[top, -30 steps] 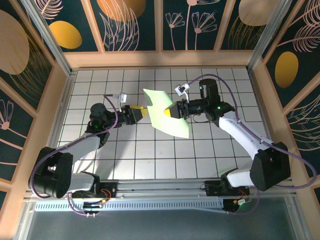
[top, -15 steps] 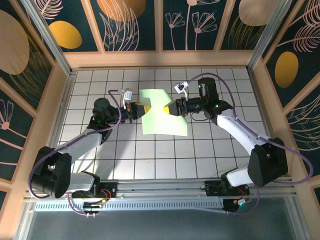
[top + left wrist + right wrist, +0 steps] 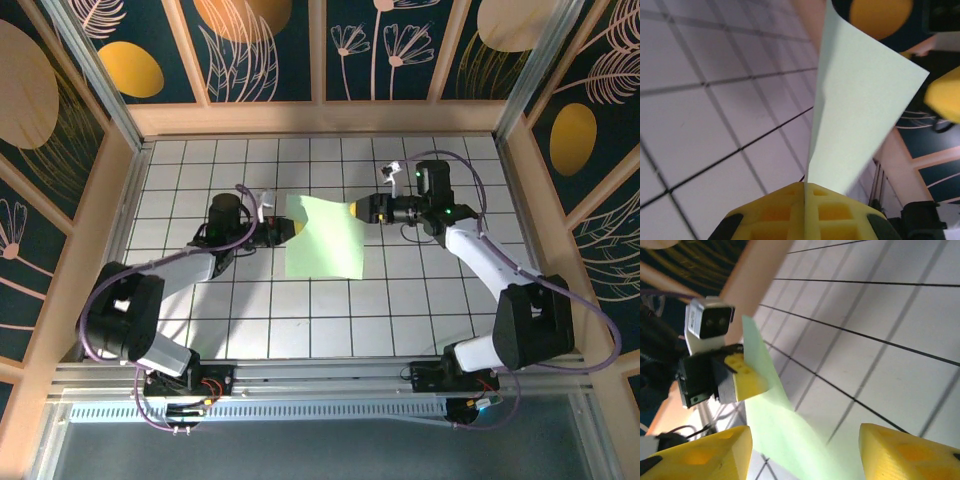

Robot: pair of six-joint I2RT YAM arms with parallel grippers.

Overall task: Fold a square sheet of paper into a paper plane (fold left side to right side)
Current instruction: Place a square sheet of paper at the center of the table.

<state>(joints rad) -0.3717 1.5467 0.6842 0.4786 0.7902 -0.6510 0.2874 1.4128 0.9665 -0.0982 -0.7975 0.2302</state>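
The square sheet of paper (image 3: pixel 325 240) is light green and hangs over the middle of the tiled table, its left edge pinched and the rest sagging toward the tiles. My left gripper (image 3: pixel 286 230) is shut on that left edge; in the left wrist view the yellow jaws (image 3: pixel 804 186) meet with the sheet (image 3: pixel 855 110) rising out of them. My right gripper (image 3: pixel 360 209) stands open just off the sheet's upper right corner. In the right wrist view its gripper (image 3: pixel 805 455) is spread wide, with the paper (image 3: pixel 775 425) lying loose between the fingers and touching neither.
White gridded table (image 3: pixel 300 310) is boxed in by wooden walls (image 3: pixel 320 118) at the back and both sides. The left arm's yellow fingers (image 3: pixel 746 378) and its wrist camera (image 3: pixel 709 322) face the right wrist view closely.
The left gripper closed on the sheet's left edge. The right gripper let go, opened and drew back to the right. The sheet settled from a tilted, lifted pose to a flatter one.
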